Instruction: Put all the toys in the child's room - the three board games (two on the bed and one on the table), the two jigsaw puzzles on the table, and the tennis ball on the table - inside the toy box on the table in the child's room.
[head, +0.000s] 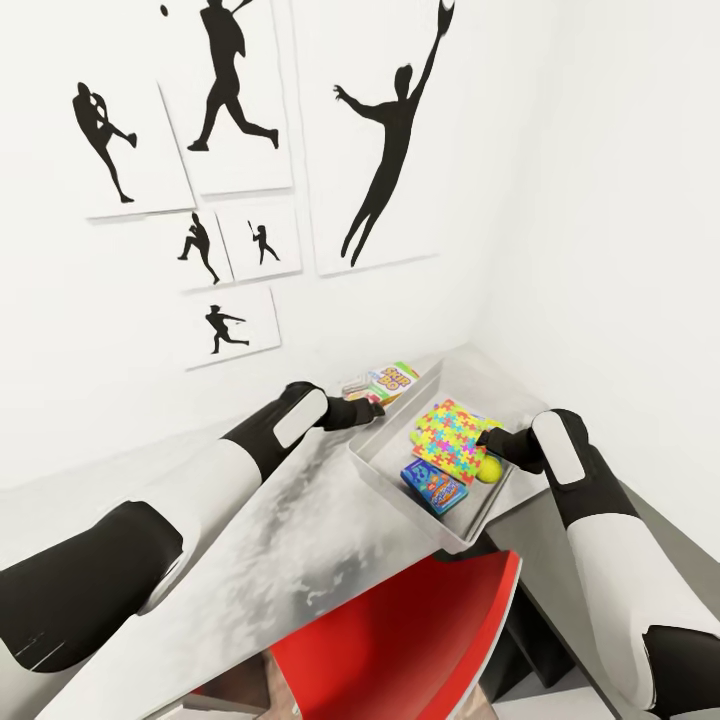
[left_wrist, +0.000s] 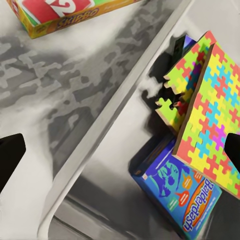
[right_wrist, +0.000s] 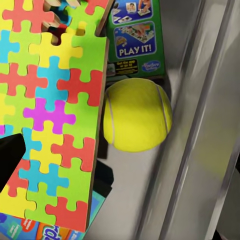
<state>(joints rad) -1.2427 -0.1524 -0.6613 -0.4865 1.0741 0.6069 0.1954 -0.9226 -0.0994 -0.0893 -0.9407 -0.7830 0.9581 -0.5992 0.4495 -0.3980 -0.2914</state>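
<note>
The toy box (head: 372, 462) sits on the table (head: 280, 520) in the room's corner and already holds the jigsaw puzzles (head: 452, 441), the tennis ball (head: 489, 468) and a blue board game (head: 434, 487). A yellow board game (head: 390, 380) lies outside, just beyond its far wall, likely the next to go in. My right gripper (head: 488, 438) hangs over the puzzles with nothing between its spread fingers; my left gripper (head: 372, 408) hovers at the wall, also spread and empty, well placed to reach that game.

the toy box (head: 372, 470) is crowded at its right: jigsaw puzzles (head: 452, 440), a blue balderdash box (head: 433, 486) and the tennis ball (head: 489, 468). bare floor lies along its left wall. a red chair (head: 420, 640) blocks the table's (head: 250, 560) near edge.
</note>
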